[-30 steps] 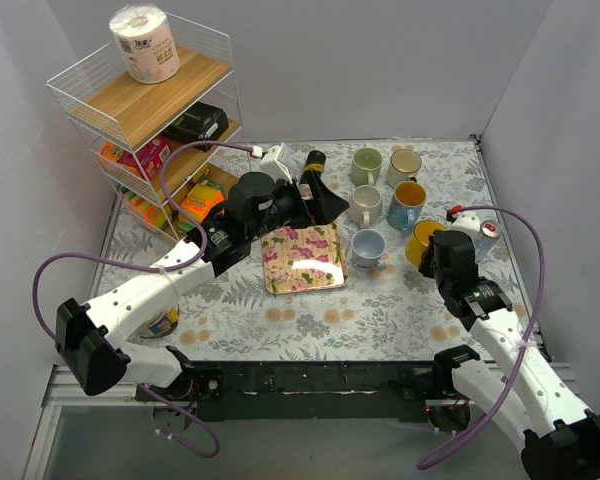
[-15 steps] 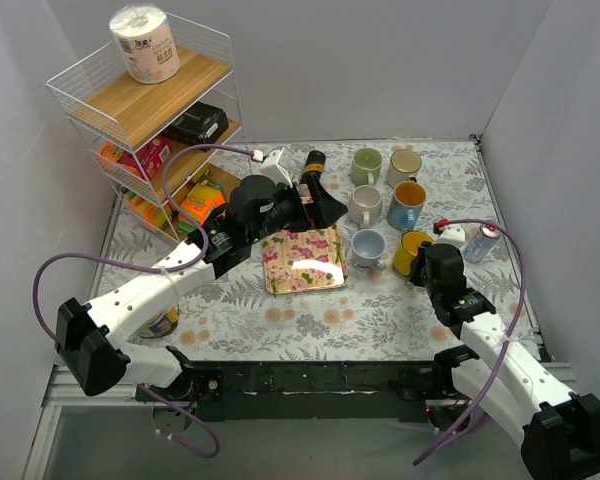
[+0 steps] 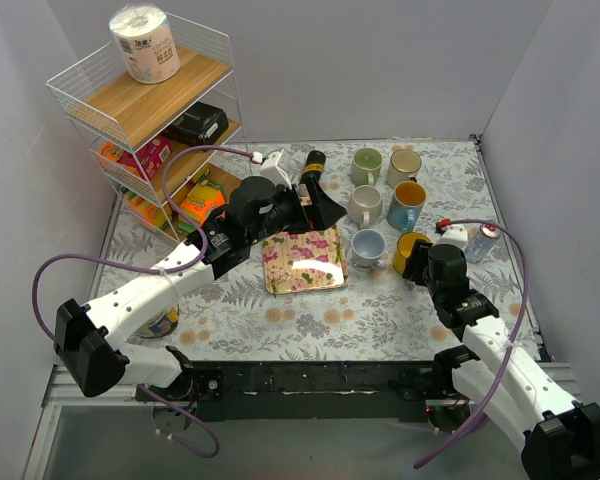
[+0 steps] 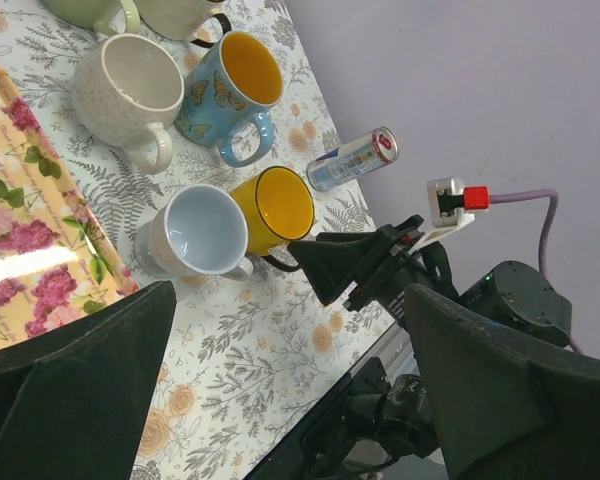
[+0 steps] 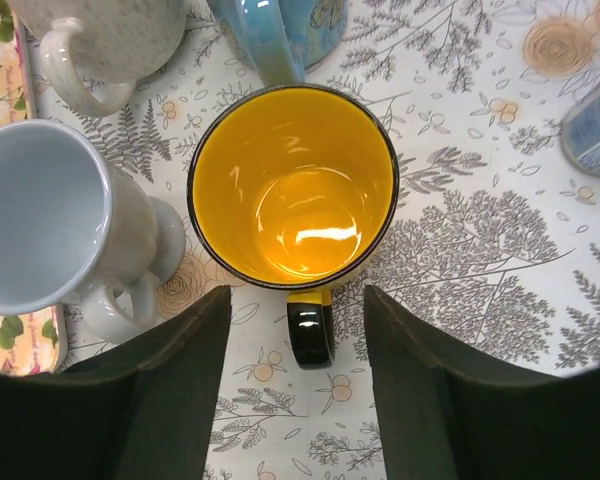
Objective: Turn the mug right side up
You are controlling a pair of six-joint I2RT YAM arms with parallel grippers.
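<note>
Your counter (image 3: pixel 280 322) wears a grey cloth printed with leaves and blossoms, and plain pale walls (image 3: pixel 380 70) close it in on three sides. Far to the left of your left claw stands a wire rack (image 3: pixel 90 100) with wooden shelves and a paper roll (image 3: pixel 145 43) on top.

The left claw (image 4: pixel 290 295) hangs by the far edge of the flowered tray (image 3: pixel 302 257), its fingers spread wide and holding nothing. To its right the mugs cluster mouth-up:
- a green mug (image 3: pixel 366 163) and a cream mug (image 3: pixel 404 165) at the back
- a speckled mug (image 3: pixel 363 204) and a blue butterfly mug (image 3: pixel 407 204) in front of them
- a pale mug (image 5: pixel 40 210) nearest you

Your right claw (image 5: pixel 297 295) is also spread and grips nothing. The pale mug sits just left of it and crowds that side. The yellow mug (image 5: pixel 295 190) stands upright on the counter directly ahead of this claw. Its open mouth faces up, and its black handle points back between the two fingers, which I cannot see touching it. The butterfly mug stands just beyond. A drink can (image 5: pixel 595 120) lies off to the right, apart from the mug.
</note>
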